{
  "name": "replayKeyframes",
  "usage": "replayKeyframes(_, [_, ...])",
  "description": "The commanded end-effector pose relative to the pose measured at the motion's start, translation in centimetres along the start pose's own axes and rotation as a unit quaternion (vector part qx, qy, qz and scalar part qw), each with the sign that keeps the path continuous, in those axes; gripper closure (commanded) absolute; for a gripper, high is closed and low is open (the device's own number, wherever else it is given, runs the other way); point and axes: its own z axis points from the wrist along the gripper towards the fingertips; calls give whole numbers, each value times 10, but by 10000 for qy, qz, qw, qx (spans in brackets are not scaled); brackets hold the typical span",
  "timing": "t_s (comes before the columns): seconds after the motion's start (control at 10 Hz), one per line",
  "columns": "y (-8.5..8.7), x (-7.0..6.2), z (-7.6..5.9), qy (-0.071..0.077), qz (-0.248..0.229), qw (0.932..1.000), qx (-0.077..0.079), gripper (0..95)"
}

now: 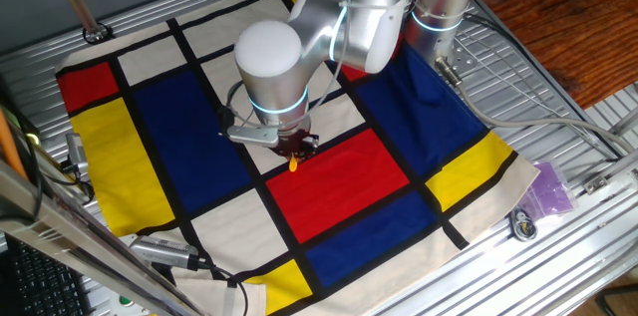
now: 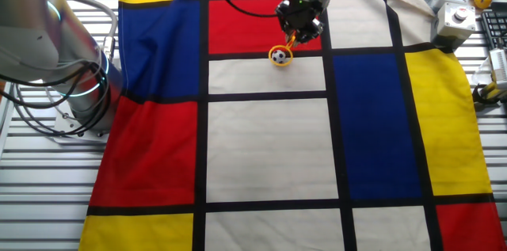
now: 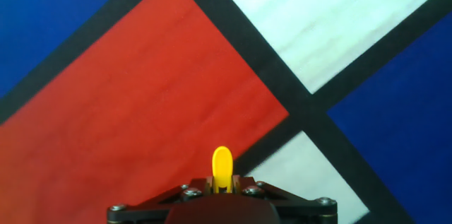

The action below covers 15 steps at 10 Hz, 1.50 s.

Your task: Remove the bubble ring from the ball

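The bubble ring [image 2: 287, 47] is a yellow-orange loop with a short handle. In the other fixed view the loop lies around the ball [image 2: 279, 57], a tiny black-and-white ball at the black line between a red and a white patch. My gripper [image 2: 295, 34] stands right above it, shut on the ring's handle. In the hand view the yellow handle end [image 3: 222, 163] sticks out between the closed jaws of the gripper [image 3: 222, 181]; the loop and the ball are hidden there. In one fixed view only a yellow bit of the ring [image 1: 293, 164] shows below the gripper [image 1: 296, 151].
The checkered cloth [image 2: 261, 148] covers the table. A button box [image 2: 458, 1] stands at the cloth's far right corner. The arm's base [image 2: 75, 85] stands at the left. A purple bag [image 1: 550, 188] and a round metal part [image 1: 522, 224] lie off the cloth.
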Motion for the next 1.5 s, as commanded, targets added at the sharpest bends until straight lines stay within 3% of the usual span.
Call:
replayKeyframes(0.1, [-8, 10, -5, 14, -109, 9999, -6, 950])
replayKeyframes(0.4, [-19, 22, -4, -5, -186, 9998, 5, 950])
replayKeyframes(1.5, [-24, 20, -1, -7, -347, 9994, 37, 950])
